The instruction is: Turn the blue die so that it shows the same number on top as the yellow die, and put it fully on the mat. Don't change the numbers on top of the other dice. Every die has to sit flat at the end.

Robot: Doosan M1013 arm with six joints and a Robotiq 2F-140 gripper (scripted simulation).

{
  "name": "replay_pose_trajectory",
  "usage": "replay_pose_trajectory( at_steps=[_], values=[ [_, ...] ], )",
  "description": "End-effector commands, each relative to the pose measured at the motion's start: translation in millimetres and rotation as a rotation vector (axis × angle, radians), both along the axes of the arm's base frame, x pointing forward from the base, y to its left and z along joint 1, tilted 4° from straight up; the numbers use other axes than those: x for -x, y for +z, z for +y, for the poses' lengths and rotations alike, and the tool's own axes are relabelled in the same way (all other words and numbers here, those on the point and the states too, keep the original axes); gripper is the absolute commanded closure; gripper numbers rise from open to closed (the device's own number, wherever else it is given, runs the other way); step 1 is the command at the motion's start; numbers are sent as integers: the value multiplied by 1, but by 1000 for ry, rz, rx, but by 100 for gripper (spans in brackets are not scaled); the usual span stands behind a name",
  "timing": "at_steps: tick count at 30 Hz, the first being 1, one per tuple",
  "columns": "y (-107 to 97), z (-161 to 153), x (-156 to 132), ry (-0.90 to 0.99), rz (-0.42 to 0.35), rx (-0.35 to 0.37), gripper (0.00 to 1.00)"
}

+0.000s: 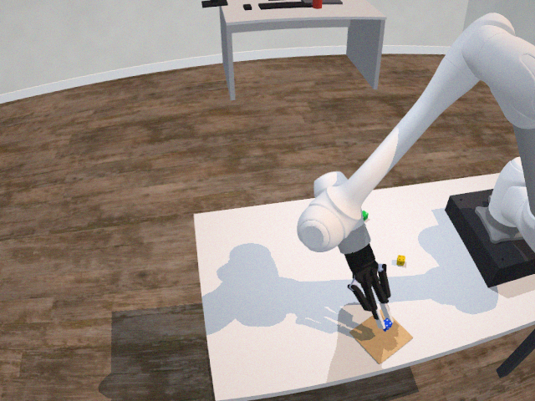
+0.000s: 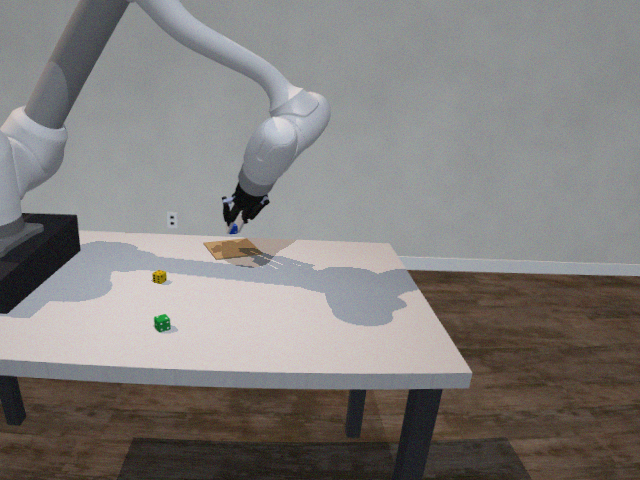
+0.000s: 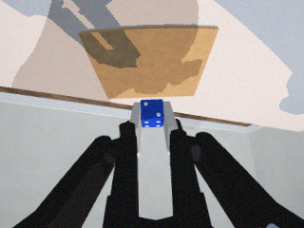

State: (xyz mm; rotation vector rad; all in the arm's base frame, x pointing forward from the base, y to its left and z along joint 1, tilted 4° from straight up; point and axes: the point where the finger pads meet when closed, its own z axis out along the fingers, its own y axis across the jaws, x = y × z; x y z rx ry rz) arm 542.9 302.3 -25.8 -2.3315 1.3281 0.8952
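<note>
My gripper (image 1: 384, 324) (image 2: 235, 227) (image 3: 152, 112) is tilted and shut on the blue die (image 1: 388, 323) (image 2: 233, 228) (image 3: 152, 110), holding it in the air above the mat. In the wrist view one die face shows two pips, and part of another face with several pips shows below it. The tan square mat (image 1: 379, 352) (image 2: 219, 253) (image 3: 166, 45) lies flat on the table. The yellow die (image 1: 400, 260) (image 2: 159, 276) sits flat on the table; its top number is too small to read surely. The green die (image 1: 364, 215) (image 2: 162, 322) sits flat, partly hidden behind the arm in the top view.
The white table (image 1: 267, 367) (image 2: 289, 335) bears the black robot base (image 1: 468, 224) (image 2: 56, 232) on the side past the yellow die. The mat lies near one long table edge. A second table (image 1: 298, 21) stands far off across the floor.
</note>
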Motion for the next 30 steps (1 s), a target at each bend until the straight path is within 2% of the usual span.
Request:
replay_pose_trajectory(
  at_steps=[1, 13, 30],
  values=[
    [-8, -1, -1, -5, -1, -4, 79],
    [-28, -2, -1, -5, -1, -4, 79],
    [-40, -3, -1, -5, -1, -4, 79]
  ],
)
